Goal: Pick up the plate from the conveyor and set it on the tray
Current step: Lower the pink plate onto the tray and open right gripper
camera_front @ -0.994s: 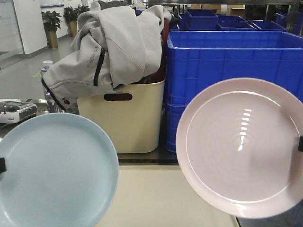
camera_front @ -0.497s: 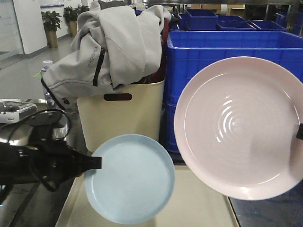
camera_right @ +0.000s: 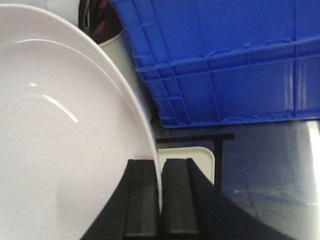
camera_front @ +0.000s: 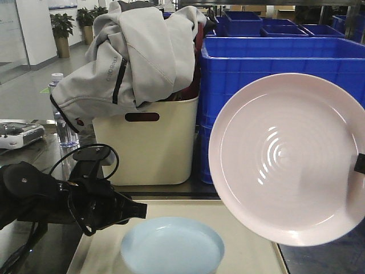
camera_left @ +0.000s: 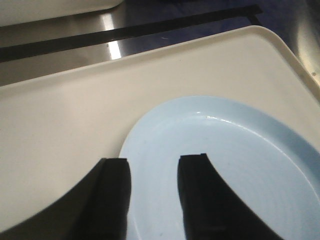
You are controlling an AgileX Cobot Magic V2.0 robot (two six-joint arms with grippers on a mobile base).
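The pale blue round plate (camera_front: 171, 248) lies flat on the cream plastic tray with the low rim (camera_front: 188, 210), near its front middle. The left gripper (camera_left: 152, 160) hangs low, right over the plate's edge. Its two black fingers (camera_left: 112, 195) stand apart with a wide gap, so it grips nothing. I think it is so low because a plate set down from there lands softly, with no bang.

The right gripper (camera_right: 160, 165) is squeezed tight on the rim of the big pink round plate (camera_front: 285, 160). It holds that plate high in the air, tipped up on its side, in front of the blue plastic crates (camera_front: 274, 63). I think it is kept up there to be out of the way, since the left arm is over the tray. Some bare tray shows beside the blue plate, but I cannot tell if the pink one fits there.
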